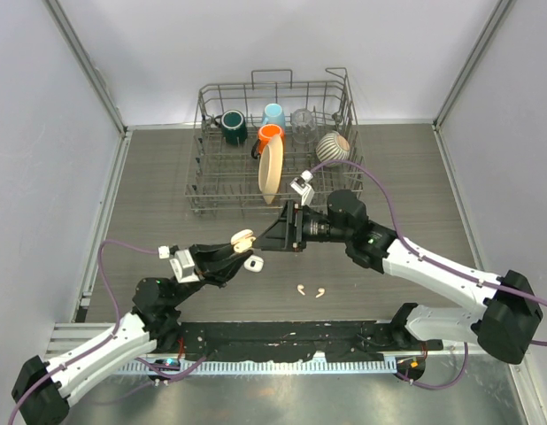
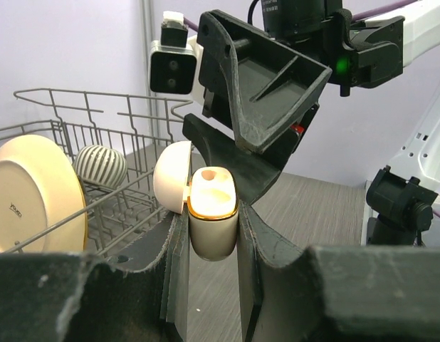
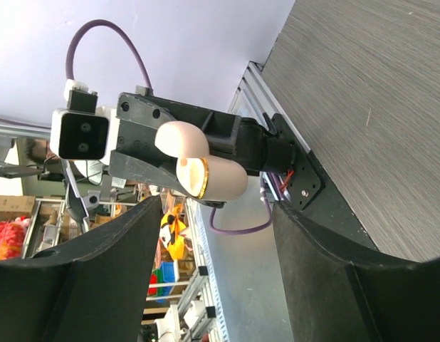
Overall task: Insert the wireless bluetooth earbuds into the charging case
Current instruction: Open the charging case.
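Holding the charging case (image 2: 213, 221) up off the table (image 1: 415, 177): my left gripper (image 1: 241, 243) is clamped on its white body, 1 finger pressed against each side. The lid (image 2: 170, 178) is swung open to one side, and a gold rim rings the open top. Nothing sits in the sockets.

My right gripper (image 1: 272, 237) hangs just beside the case with its tips pointed at the open top. Its jaws are apart and hold nothing. From the right wrist view the case is framed between the 2 fingers and touches neither.

2 earbuds (image 1: 301, 288) lie side by side on the table, near each other, on the near side of both grippers and touched by neither.

At the far side is a wire dish rack (image 1: 203, 168) holding a cream plate (image 1: 270, 171) on edge, an orange mug (image 1: 270, 135) and a striped bowl (image 1: 333, 145).
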`<move>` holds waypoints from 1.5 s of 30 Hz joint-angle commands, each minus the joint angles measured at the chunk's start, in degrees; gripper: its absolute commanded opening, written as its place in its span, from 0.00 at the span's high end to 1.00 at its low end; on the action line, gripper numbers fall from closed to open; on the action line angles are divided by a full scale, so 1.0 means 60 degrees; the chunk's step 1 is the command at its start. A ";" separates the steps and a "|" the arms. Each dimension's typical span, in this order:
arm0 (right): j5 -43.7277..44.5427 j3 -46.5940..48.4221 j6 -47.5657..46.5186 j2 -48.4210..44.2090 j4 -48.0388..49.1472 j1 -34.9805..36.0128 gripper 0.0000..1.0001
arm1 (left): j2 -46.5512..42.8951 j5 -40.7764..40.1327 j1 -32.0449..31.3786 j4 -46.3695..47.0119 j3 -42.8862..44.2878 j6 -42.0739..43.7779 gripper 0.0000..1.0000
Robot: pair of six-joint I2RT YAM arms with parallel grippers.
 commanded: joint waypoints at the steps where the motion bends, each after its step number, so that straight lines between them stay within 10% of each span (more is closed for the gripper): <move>1: -0.0359 0.0000 0.0522 0.0134 0.1283 0.0000 0.31 | 0.0187 -0.0005 -0.0028 0.0396 -0.0099 0.0077 1.00; 26: -0.0711 -0.0513 0.1767 0.1013 0.2441 0.0030 0.47 | 0.0759 0.0274 -0.0043 0.0953 -0.0040 -0.0084 1.00; 34: -0.0740 -0.0543 0.1841 0.1028 0.2631 0.0030 0.65 | 0.0891 0.0332 -0.0028 0.1041 -0.0011 -0.0113 1.00; 38: -0.0726 -0.0572 0.1914 0.1042 0.2749 0.0030 0.91 | 0.0920 0.0215 -0.0043 0.1041 -0.0011 -0.0187 0.98; 45: -0.0682 -0.0762 0.2294 0.1057 0.3393 0.0044 0.99 | 0.0847 -0.0092 -0.0043 0.1129 -0.0098 -0.0275 0.71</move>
